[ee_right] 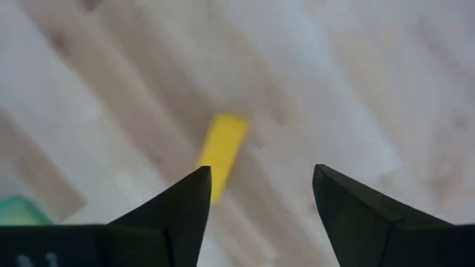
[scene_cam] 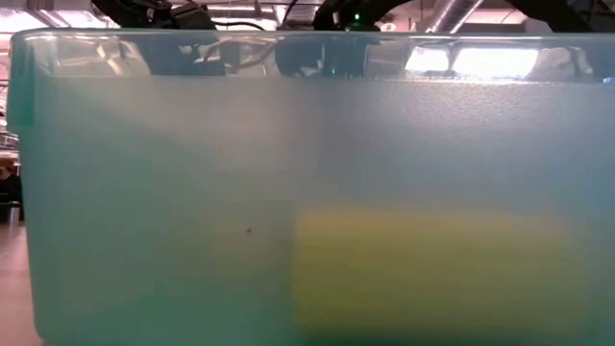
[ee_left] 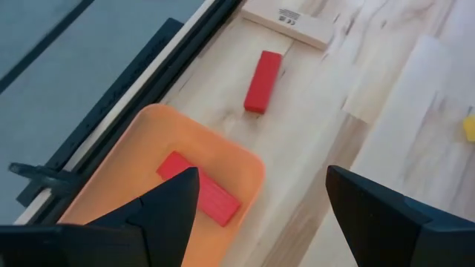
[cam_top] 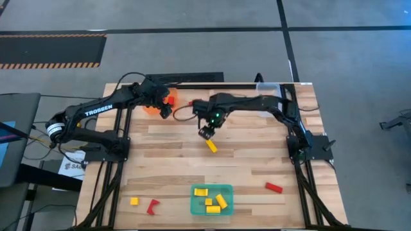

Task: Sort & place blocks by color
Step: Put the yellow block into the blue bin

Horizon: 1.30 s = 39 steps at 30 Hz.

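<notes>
**Block count, mid-sort**

Wooden slatted worktop (cam_top: 257,160), high view, near edge at the bottom of that picture.

Yellow oblong blocks: six counted.
- Four inside the teal plastic tray (cam_top: 211,199) at the middle of the near edge.
- One small yellow block (cam_top: 134,201) loose near the near-left corner.
- One yellow oblong block (cam_top: 211,147) loose at mid-worktop, lying flat, tilted relative to the slats; also seen in the right wrist view (ee_right: 221,153).

Red blocks: four counted.
- One red block (cam_top: 152,206) near the near-left corner, just beside the small yellow one.
- One red oblong block (cam_top: 273,187) toward the near-right area, well apart from the tray.
- One red flat block (ee_left: 199,191) lying in the orange plastic tray (ee_left: 141,133) at the far edge, left of centre.
- One red oblong block (ee_left: 263,81) on bare wood just beside that tray, apart from it.

Pale wood blocks: one flat pale piece (ee_left: 289,20) near the far edge, by the loose red oblong.

Right gripper (cam_top: 206,132): hovering above mid-worktop, just beyond the loose yellow oblong, fingers spread apart, nothing between them, not touching the block.

Left gripper (cam_top: 166,110): over the orange tray's edge at the far side, fingers spread wide, empty.

Low view: filled by the teal tray wall (scene_cam: 144,192), one blurred yellow shape behind it.
</notes>
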Motion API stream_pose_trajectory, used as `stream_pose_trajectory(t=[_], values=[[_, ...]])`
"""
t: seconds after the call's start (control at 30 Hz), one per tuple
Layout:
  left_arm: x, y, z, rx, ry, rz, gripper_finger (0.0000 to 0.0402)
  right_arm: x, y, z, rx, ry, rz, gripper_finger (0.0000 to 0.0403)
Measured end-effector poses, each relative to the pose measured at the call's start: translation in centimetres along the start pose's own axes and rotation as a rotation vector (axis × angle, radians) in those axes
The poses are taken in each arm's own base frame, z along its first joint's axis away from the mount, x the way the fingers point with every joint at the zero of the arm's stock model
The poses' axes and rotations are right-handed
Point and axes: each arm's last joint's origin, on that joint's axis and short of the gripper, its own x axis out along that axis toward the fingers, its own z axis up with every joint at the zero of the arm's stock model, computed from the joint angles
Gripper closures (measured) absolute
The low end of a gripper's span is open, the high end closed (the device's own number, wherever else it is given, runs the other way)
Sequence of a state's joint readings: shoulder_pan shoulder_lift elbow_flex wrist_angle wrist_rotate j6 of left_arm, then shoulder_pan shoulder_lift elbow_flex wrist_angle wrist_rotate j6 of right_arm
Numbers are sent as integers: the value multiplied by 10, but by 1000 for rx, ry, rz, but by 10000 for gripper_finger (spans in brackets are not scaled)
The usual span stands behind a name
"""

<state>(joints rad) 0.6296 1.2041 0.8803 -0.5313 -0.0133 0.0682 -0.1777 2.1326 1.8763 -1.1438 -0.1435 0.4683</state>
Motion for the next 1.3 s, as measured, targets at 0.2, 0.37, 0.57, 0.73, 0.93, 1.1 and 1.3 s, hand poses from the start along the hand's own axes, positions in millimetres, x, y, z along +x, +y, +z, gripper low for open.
stream_pose_trajectory(t=[0.2, 0.37, 0.57, 0.73, 0.93, 1.1, 1.3], values=[[0, 0, 1, 46, -7, -6, 121, 26, 24, -8, -3, 15, -40, 131], [0, 0, 0, 107, -4, -4, 121, 52, 36, -14, 20, 49, -93, 131], [0, 0, -1, 147, 5, -7, 121, 81, 40, -18, 36, 109, -123, 131], [0, 0, -5, 165, 48, -14, 121, 94, 41, -20, 46, 131, -150, 143], [-1, -1, -10, 184, 103, -23, 121, 93, 48, -25, 25, 114, -156, 248], [-9, 4, -10, 173, 75, -26, 136, 69, 61, -37, -5, 97, -146, 329], [-15, 12, -4, 150, -20, -67, 158, -9, 86, -67, 11, -10, -32, 329]])
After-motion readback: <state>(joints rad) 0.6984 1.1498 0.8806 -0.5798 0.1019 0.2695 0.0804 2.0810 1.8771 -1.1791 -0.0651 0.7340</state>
